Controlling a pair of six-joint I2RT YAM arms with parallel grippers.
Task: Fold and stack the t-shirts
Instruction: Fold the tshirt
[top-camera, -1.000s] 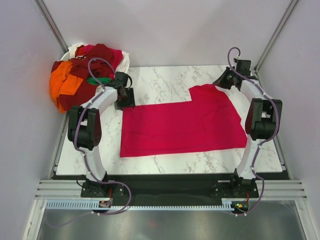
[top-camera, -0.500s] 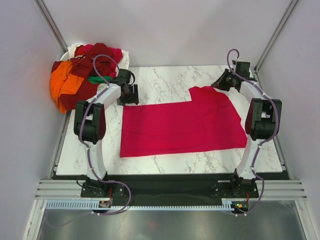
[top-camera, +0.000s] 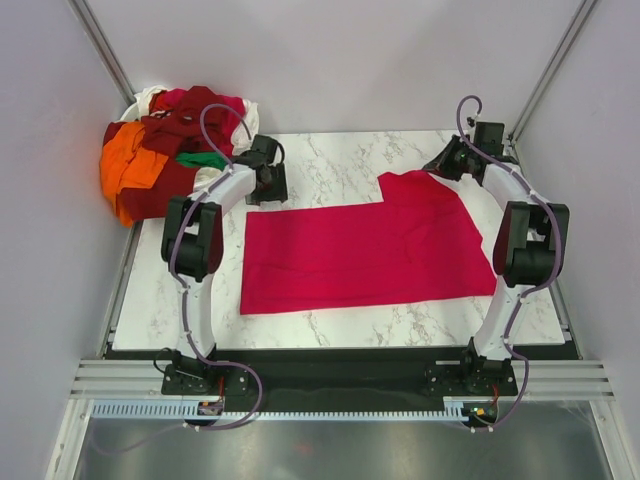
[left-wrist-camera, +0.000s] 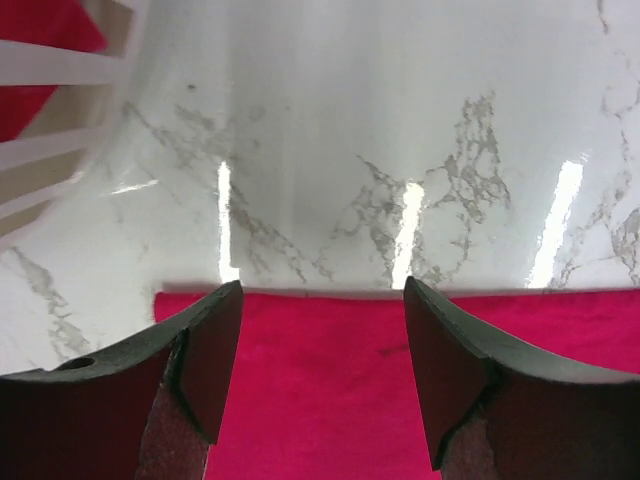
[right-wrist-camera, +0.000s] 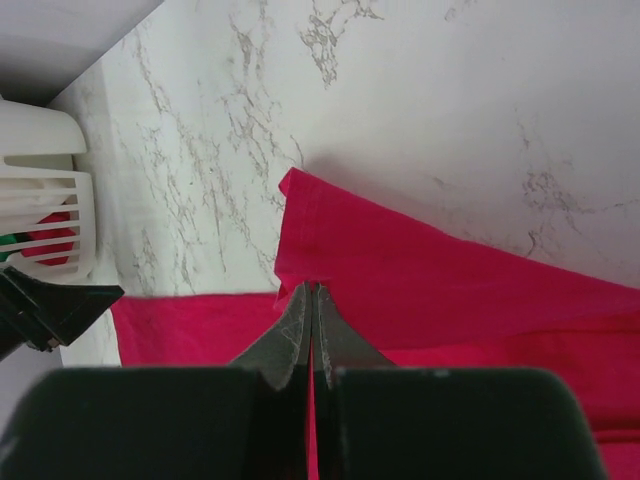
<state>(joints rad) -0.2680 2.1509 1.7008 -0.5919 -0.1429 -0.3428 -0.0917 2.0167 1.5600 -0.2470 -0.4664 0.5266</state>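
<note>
One crimson-pink t-shirt (top-camera: 370, 250) lies flat mid-frame on tabletop (top-camera: 330, 155), spread for folding. Left claw (left-wrist-camera: 320, 290) wide open, empty, straddling its upper-left edge, likely poised to pinch. Right claw (right-wrist-camera: 311, 287) pressed closed at upper-right hem; cloth inside unclear. Other t-shirts (top-camera: 160, 150) heaped upper left.

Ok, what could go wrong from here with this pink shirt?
1. The left tool hangs open over the far edge of the shirt, flat on the table; closing there may miss the cloth or scrape the marble.
2. The right tool is shut by the sleeve, its grip on the cloth unclear; if it holds some, a one-sided lift would skew the fold.
3. The left arm sits close to the basket, so a swing could snag the heaped clothes.
</note>
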